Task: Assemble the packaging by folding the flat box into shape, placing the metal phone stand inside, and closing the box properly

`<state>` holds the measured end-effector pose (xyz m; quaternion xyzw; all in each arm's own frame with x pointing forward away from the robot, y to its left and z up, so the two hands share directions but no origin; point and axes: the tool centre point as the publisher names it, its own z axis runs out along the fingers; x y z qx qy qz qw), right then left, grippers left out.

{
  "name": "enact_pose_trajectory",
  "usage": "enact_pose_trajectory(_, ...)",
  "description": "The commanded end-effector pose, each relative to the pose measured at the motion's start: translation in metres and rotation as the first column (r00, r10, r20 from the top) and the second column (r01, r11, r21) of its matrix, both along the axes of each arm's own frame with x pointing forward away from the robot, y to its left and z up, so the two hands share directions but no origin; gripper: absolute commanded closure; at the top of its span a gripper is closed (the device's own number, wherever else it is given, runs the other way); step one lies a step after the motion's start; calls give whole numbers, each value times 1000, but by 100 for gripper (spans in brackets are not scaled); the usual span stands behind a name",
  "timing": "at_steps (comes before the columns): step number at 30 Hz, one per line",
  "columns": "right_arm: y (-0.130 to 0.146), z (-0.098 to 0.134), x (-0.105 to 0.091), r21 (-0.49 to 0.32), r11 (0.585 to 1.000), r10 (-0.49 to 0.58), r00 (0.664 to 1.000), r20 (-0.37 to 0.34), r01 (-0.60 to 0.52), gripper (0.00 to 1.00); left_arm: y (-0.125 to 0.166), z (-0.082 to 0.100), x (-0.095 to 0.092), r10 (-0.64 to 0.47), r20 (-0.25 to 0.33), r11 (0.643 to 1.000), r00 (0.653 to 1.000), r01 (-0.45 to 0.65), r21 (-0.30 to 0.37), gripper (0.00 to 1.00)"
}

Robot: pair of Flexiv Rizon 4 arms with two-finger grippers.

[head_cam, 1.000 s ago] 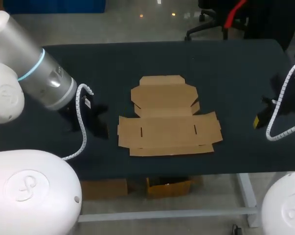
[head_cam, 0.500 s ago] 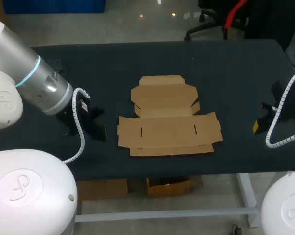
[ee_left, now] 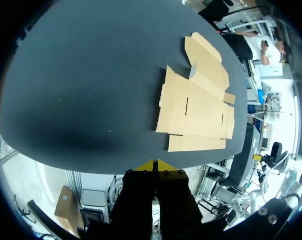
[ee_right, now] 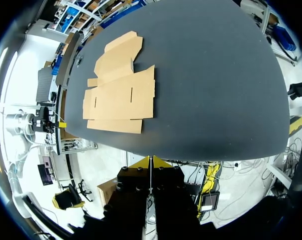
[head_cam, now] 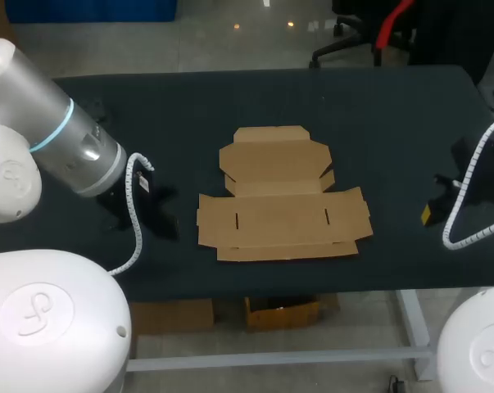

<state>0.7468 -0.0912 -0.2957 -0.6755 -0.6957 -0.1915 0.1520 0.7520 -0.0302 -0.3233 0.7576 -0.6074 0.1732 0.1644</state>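
The flat box [head_cam: 279, 196] lies unfolded and face-up in the middle of the dark table [head_cam: 378, 123], its flaps spread out, exactly where it lay a second ago; nothing touches it. The left arm [head_cam: 66, 135] comes in well to the left of the box and has shifted only slightly over the last second, its wrist first drawing a little away from the box and then easing back toward it. The left gripper [ee_left: 155, 165] hangs over the table top, apart from the box, with its yellow tips pressed together and nothing between them. The right gripper [ee_right: 149, 161] sits well to the right of the box, also over the table top, its jaws likewise shut tight on nothing. Since the earlier frames it has slid a touch nearer the table's front edge.
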Motion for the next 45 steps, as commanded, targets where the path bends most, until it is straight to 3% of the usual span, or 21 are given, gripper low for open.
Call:
enact_pose_trajectory(1, 2, -10, 4, -1, 1000, -3, 1000, -10, 3, 100, -8, -1, -11, 7, 34, 1000, 999, -8, 22, 100)
enact_pose_trajectory(10, 9, -26, -7, 13, 1000, -3, 1000, -18, 3, 100, -16, -9, -20, -20, 86, 1000, 996, 18, 25, 100)
enact_pose_trajectory(26, 28, -55, -13, 46, 999, -15, 997, -70, 19, 100, -37, -29, -13, -96, 97, 995, 991, 93, 40, 100)
enact_pose_trajectory(45, 43, -87, -5, 72, 997, -25, 992, -127, 35, 100, -39, -51, 7, -126, 75, 992, 989, 126, 3, 100)
